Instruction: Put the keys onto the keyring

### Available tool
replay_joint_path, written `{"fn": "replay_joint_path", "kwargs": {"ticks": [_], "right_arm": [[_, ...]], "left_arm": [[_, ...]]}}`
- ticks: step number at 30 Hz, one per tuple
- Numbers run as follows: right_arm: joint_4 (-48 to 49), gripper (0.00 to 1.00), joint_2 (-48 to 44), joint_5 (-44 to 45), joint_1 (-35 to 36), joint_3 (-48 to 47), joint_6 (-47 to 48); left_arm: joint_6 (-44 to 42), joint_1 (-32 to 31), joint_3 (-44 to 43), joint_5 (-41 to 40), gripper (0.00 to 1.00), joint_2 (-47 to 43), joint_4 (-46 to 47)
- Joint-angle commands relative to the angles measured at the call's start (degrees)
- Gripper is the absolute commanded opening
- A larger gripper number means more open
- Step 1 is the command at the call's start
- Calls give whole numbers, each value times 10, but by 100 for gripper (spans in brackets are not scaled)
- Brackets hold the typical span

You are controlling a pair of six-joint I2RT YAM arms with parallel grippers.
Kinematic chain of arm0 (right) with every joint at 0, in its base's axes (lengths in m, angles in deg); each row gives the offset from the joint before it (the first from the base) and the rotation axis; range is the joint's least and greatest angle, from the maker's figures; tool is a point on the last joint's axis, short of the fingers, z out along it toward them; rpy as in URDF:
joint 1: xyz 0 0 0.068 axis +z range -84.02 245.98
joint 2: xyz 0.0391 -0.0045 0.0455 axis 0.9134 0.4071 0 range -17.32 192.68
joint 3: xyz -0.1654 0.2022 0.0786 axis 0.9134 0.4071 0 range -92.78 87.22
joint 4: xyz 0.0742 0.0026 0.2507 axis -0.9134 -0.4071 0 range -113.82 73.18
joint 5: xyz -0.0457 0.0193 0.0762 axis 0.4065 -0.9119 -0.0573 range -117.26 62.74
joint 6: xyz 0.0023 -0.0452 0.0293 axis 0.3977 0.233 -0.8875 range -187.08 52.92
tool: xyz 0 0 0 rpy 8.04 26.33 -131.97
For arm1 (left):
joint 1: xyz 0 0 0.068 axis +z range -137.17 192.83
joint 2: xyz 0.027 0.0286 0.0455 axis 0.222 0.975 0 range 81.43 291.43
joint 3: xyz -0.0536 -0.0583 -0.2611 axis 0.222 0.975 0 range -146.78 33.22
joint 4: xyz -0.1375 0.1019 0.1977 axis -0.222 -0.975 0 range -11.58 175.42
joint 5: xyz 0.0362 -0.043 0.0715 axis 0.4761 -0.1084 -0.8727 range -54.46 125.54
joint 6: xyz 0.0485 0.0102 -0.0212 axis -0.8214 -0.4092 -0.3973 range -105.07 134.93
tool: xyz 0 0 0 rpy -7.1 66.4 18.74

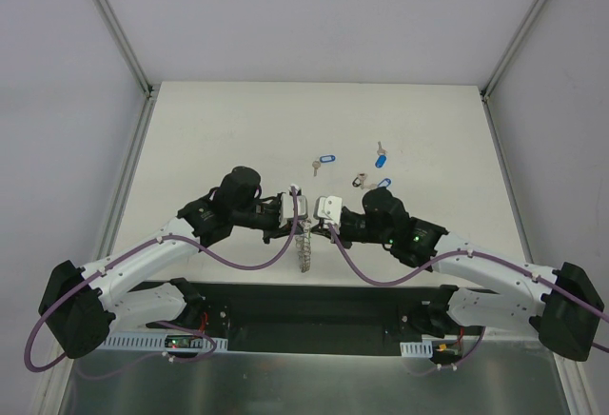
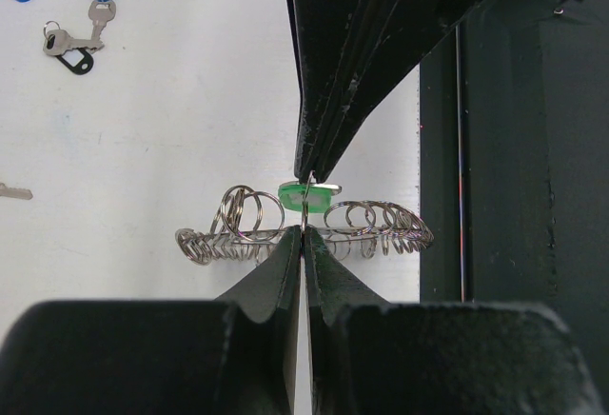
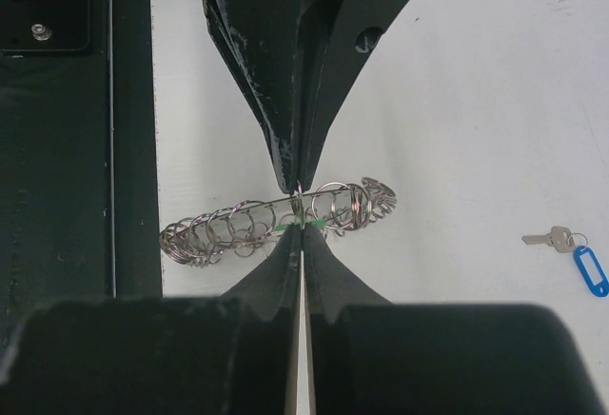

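The keyring (image 1: 304,251) hangs edge-on between my two grippers, just above the table near its front edge. My left gripper (image 2: 303,232) is shut on the keyring's (image 2: 381,225) rim. My right gripper (image 3: 303,229) meets it tip to tip and is shut on the green-tagged key (image 2: 309,192), pressed against the keyring (image 3: 238,225). Only a sliver of the green tag (image 3: 293,227) shows in the right wrist view. Other keys lie loose on the table: one with a blue tag (image 1: 326,160), another with a blue tag (image 1: 381,159), and one (image 1: 360,180) beside a blue tag (image 1: 383,185).
The black base plate (image 1: 314,306) runs along the table's near edge, right below the hanging ring. White enclosure walls with metal posts (image 1: 119,29) frame the table on three sides. The loose keys lie behind and to the right of the grippers.
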Motion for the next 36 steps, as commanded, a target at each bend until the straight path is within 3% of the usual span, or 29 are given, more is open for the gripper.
{"fn": "replay_joint_path", "kwargs": {"ticks": [1, 21, 36], "right_arm": [[8, 1, -24, -20, 3, -13, 3], [13, 1, 9, -17, 4, -24, 2], [15, 1, -17, -8, 5, -16, -3]], "left_arm": [[-6, -5, -15, 4, 0, 1, 4], [-6, -6, -16, 7, 0, 3, 5], [-6, -5, -15, 6, 0, 0, 4]]}}
